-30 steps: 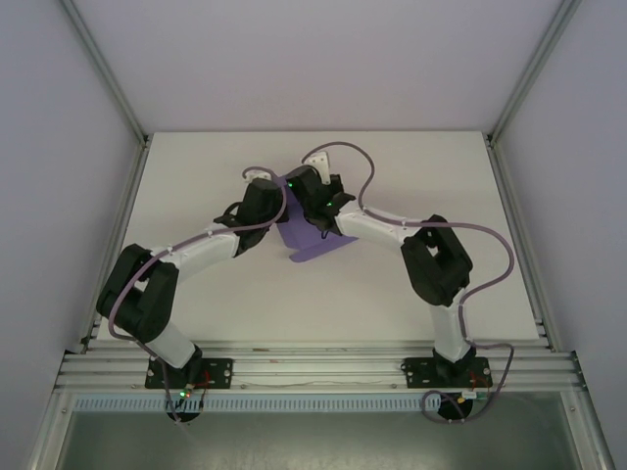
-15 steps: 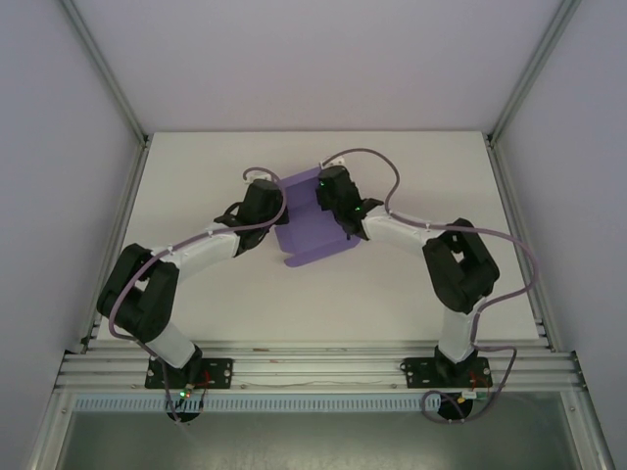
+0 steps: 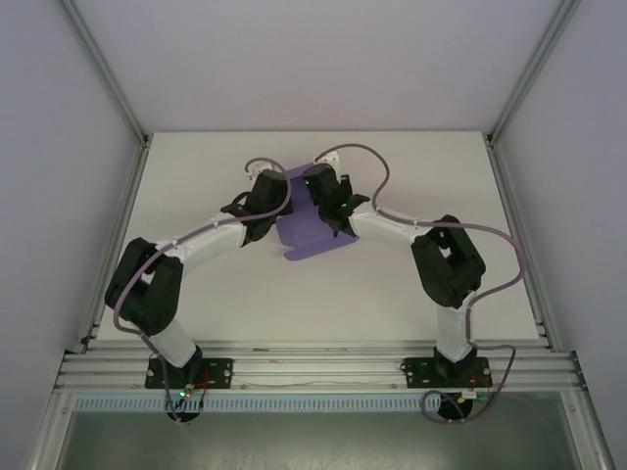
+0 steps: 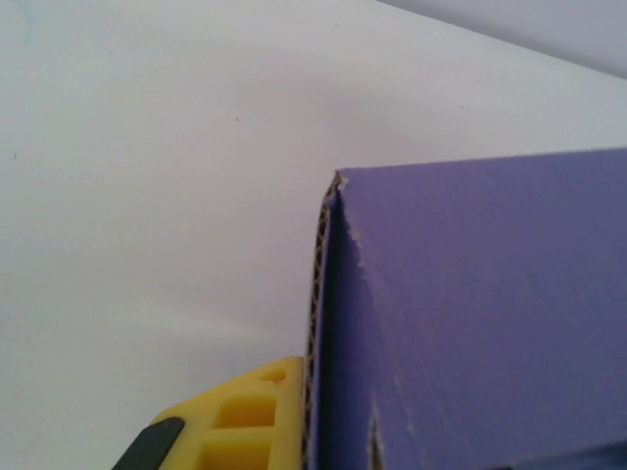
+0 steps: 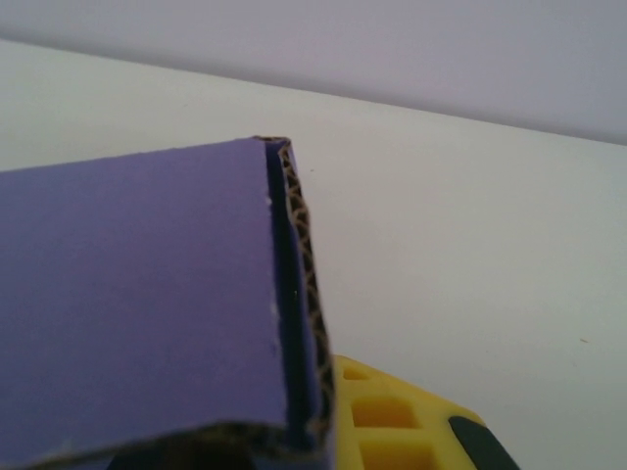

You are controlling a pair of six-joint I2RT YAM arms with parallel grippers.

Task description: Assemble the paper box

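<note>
The box [image 3: 310, 233] looks light and stiff, though its corrugated card would crush at the creases, so take it by a doubled edge. The left end effector [image 3: 277, 199] and right end effector [image 3: 315, 201] each pinch one.

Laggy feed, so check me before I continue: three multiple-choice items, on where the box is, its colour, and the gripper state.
1. Where is the paper box? A left of both grippers; B between both grippers; C right of both grippers.
2. Colour? A purple; B brown; C white.
3. Grippers? A both open; B one open; C both shut on the box.
B: it lies between left gripper and right gripper.
A: its card is purple.
C: both clamp its edges.
</note>
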